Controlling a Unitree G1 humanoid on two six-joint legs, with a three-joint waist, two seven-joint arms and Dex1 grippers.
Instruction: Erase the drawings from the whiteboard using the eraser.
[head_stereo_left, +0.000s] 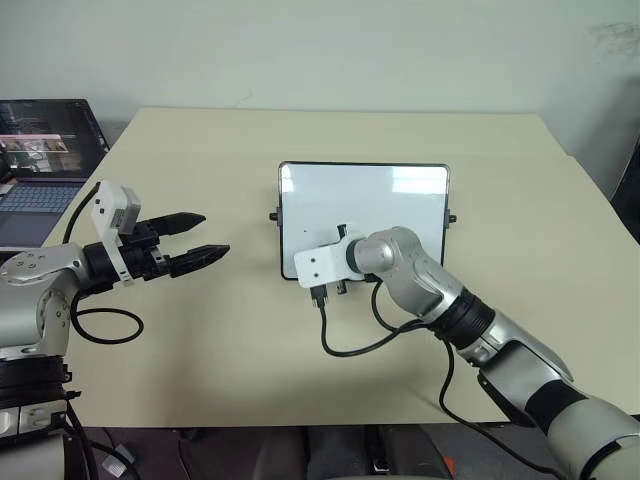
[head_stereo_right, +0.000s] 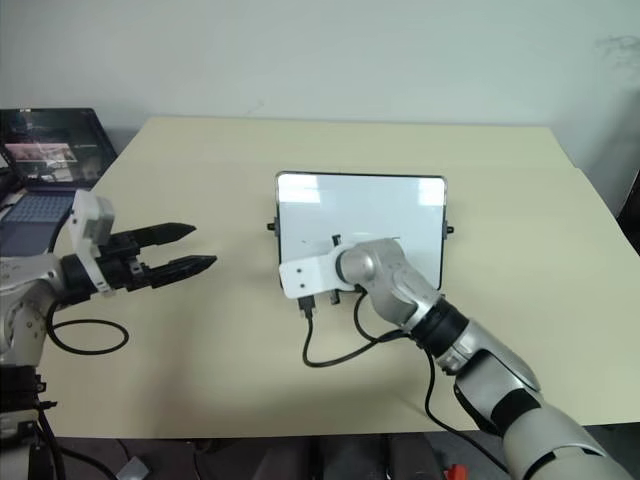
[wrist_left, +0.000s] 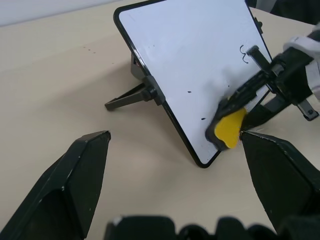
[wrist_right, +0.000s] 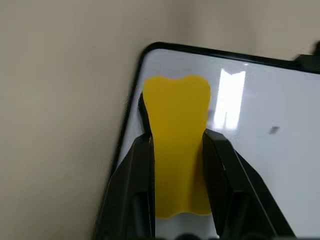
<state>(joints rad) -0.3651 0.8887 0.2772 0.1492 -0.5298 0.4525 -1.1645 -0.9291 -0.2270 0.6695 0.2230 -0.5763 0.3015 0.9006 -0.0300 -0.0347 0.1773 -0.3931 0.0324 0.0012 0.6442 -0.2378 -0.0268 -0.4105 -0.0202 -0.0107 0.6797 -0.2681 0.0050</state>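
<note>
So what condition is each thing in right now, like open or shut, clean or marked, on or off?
Whiteboard: propped upright on its stand, mostly wiped.
Drawings: one small squiggle and a couple of dots left.
Eraser: pinched in the right end effector, against the board near a corner.
Right end effector: shut on the eraser.
Left end effector: open, empty, beside the board.
Laptop: lid open, screen lit.

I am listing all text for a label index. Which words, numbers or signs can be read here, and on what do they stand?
No readable text.
Whiteboard: one small bracket-like squiggle and two dots, no letters.
Laptop: screen content too small to read.
Eraser: plain yellow, no label.
</note>
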